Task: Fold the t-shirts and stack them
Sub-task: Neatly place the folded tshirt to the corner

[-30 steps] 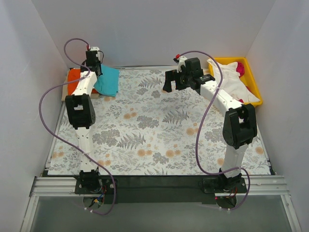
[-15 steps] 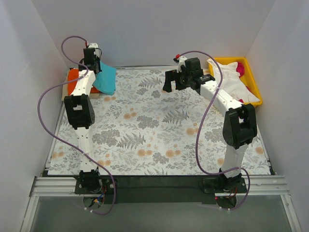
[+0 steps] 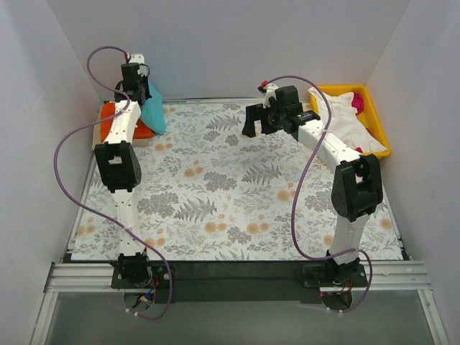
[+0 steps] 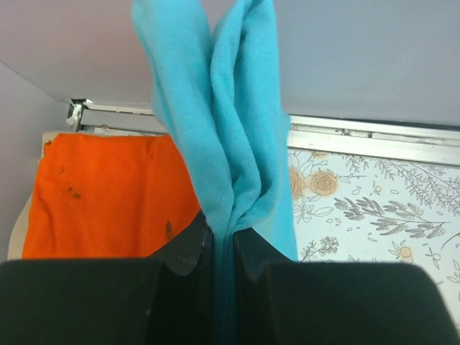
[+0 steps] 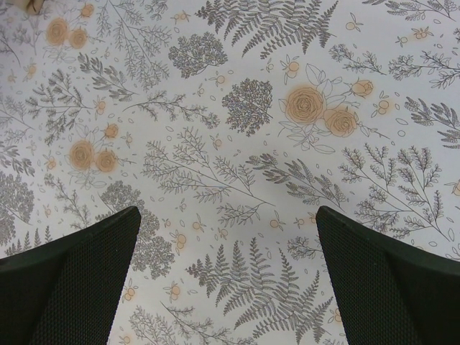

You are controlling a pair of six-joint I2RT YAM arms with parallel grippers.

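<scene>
My left gripper (image 3: 139,92) is raised at the back left, shut on the teal-blue t-shirt (image 3: 153,115), which hangs folded from it. In the left wrist view the teal cloth (image 4: 223,122) is pinched between the jaws (image 4: 224,241). Below it the orange t-shirt (image 3: 109,118) lies flat on a pale board (image 3: 96,136); it also shows in the left wrist view (image 4: 108,194). My right gripper (image 3: 251,123) hovers open and empty over the floral cloth (image 5: 237,144). A white t-shirt (image 3: 348,122) and a magenta one (image 3: 357,103) lie in the yellow tray (image 3: 377,115).
The floral table cloth (image 3: 230,201) covers the table. White walls close in the back and both sides. A metal rail (image 4: 374,140) runs along the table's back edge. The yellow tray sits at the back right corner.
My left gripper has lifted the teal t-shirt up and slightly toward the back; it now hangs narrower. The right arm has not moved.
</scene>
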